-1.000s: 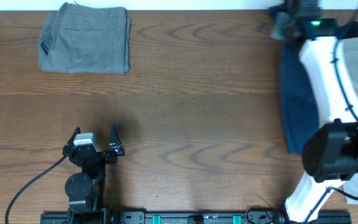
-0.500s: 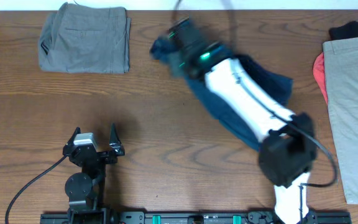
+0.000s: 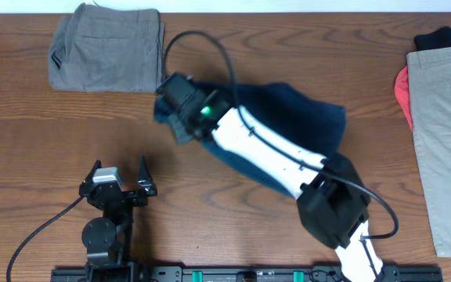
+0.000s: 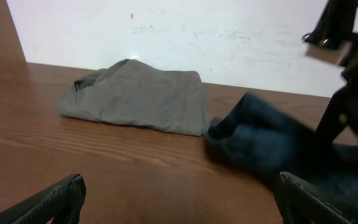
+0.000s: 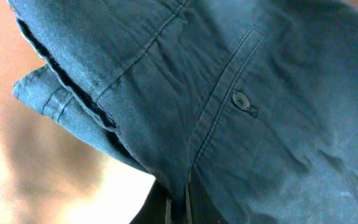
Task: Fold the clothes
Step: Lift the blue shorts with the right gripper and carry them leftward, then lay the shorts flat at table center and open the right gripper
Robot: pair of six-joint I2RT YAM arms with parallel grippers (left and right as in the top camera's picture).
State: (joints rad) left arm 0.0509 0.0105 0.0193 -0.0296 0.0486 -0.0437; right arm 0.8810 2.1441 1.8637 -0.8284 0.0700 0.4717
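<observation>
Right tool (image 3: pixel 177 124) is pinched tight on a bunched edge of the navy shorts (image 3: pixel 304 113) mid bench (image 3: pixel 37 141), near the folded grey shorts (image 3: pixel 108 51), left tool (image 3: pixel 119 164) gaping wide and empty, so I'd worry they'll land crumpled or bump that grey pile.

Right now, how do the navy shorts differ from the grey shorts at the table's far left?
Colour: the navy shorts are dark blue; the grey shorts are grey-olive. Pose: the grey shorts lie folded in a neat block; the navy shorts are spread loose and rumpled. State: the navy shorts are pinched by the shut right tool; nothing touches the grey shorts. Both are on the wooden table.
</observation>
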